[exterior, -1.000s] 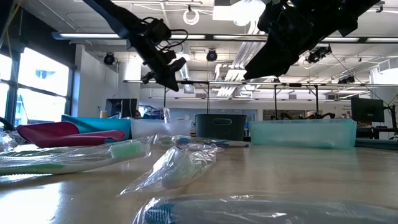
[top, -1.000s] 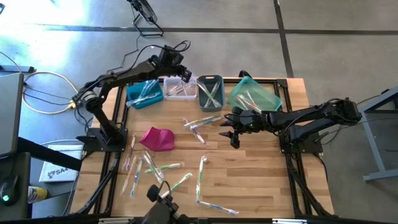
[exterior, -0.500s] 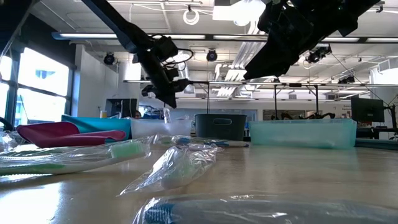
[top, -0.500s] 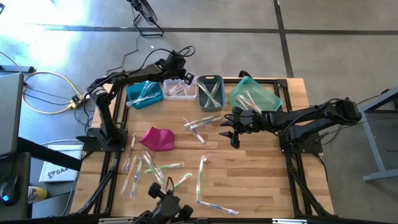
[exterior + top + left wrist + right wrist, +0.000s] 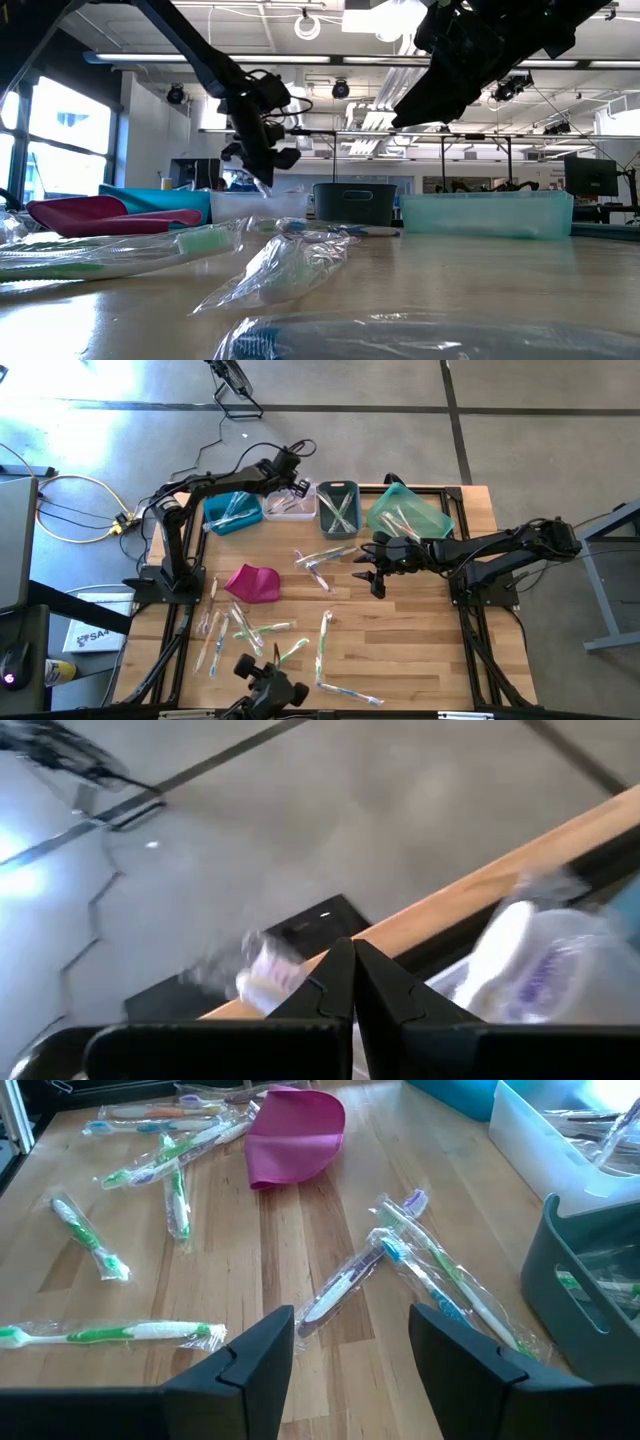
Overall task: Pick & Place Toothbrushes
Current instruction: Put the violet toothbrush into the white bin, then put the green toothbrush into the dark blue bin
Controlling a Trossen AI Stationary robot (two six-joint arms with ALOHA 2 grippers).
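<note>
Wrapped toothbrushes (image 5: 400,1260) beyond parted claw (image 5: 352,1342)

We record a pale wood-grain table (image 5: 400,650) carrying clear-wrapped toothbrushes (image 5: 125,1331) with green, white, blue and purple handles, a magenta pouch (image 5: 252,582), and bins in blue (image 5: 232,512), clear white (image 5: 290,505), dark grey (image 5: 338,507) and translucent teal (image 5: 408,512), beside black arms.

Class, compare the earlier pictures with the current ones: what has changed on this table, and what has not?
The left end effector, shut, has swung further out over the clear bin and dipped lower. Whether it holds a toothbrush cannot be told. The right end effector has stayed open above the table; the loose toothbrushes and magenta pouch lie unmoved.
</note>
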